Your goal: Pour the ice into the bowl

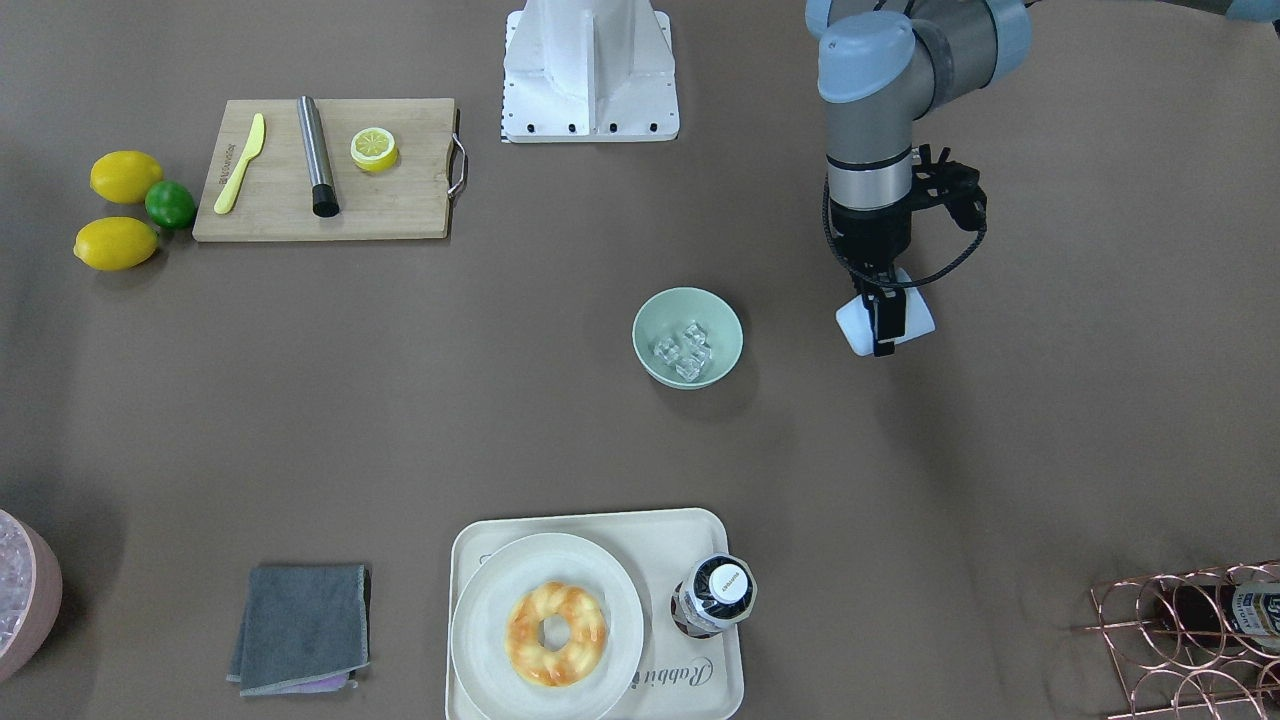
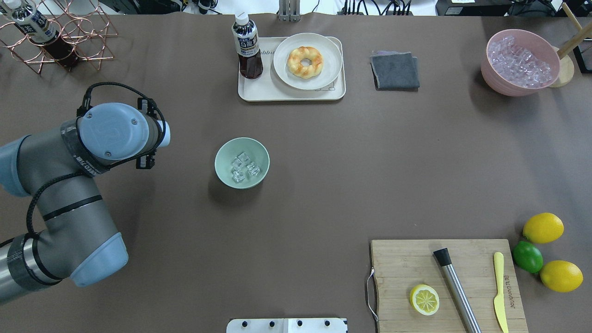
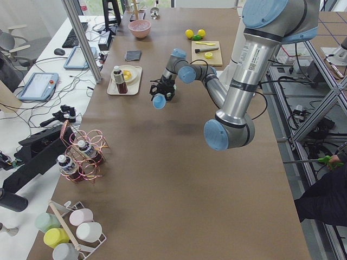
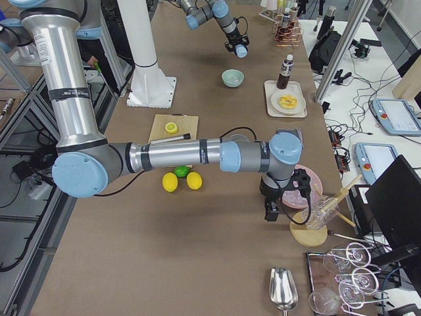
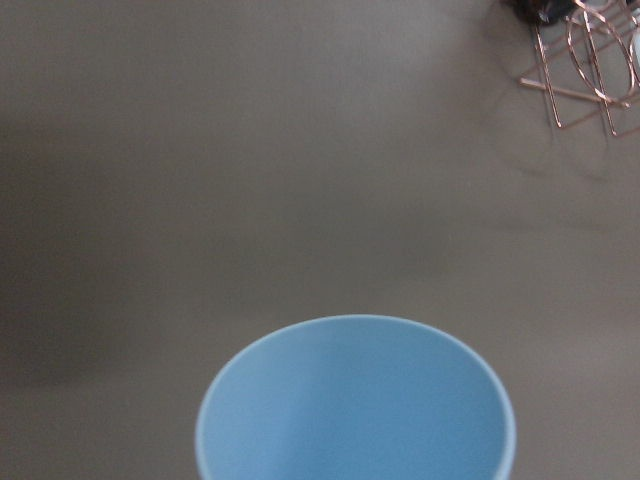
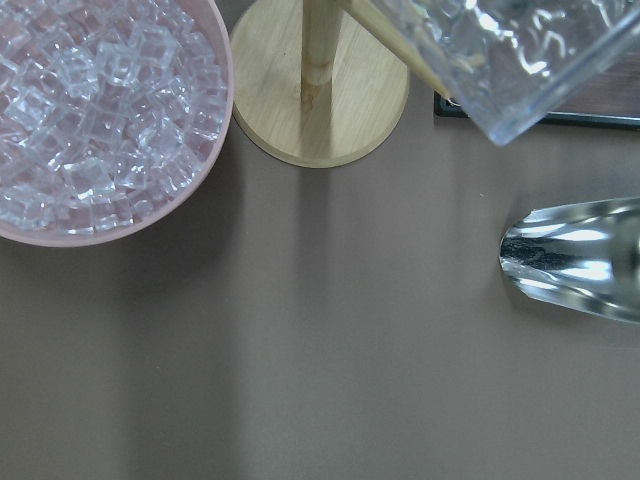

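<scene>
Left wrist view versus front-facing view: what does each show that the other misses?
Only the left wrist view: the cup's inside, with no ice in the part that shows. Only the front-facing view: the bowl with ice in it, and the left gripper shut on the cup, off to the bowl's side. Both: the cup, the wire rack and the brown table.
</scene>
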{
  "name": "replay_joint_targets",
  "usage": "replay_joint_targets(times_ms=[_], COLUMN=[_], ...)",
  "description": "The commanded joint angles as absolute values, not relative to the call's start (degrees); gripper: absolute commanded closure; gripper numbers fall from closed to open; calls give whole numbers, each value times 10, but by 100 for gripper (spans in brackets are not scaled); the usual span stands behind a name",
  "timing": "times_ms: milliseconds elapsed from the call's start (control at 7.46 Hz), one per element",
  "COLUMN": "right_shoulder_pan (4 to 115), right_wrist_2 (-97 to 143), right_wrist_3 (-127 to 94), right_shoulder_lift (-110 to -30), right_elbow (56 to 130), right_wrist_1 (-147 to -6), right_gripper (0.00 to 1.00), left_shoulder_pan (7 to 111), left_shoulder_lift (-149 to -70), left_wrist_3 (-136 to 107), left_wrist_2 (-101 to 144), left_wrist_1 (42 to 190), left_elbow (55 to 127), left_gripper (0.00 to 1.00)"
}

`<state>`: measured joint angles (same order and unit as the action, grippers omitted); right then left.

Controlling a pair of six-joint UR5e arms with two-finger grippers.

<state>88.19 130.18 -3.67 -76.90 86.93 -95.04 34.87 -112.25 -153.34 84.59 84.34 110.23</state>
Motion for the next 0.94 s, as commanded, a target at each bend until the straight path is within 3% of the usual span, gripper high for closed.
replay_joint_targets(times_ms=[0, 402, 804], right_shoulder_pan=[826, 732, 616], right_wrist_2=[1294, 1263, 1215], right_wrist_3=[-143, -308, -476], right_shoulder_lift=[-745, -717, -645], right_elbow=[894, 951, 973], right_wrist_1=[-951, -951, -950], right_gripper=[1, 1, 1], left_shoulder_pan=[363, 375, 394], left_shoulder_lift=[-1064, -1013, -1004], left_wrist_3=[-1431, -1318, -1277], left_wrist_2=[848, 846, 790], left_wrist_1=[732, 630, 577], left_elbow=[1103, 1085, 1019], left_gripper=[51, 53, 53])
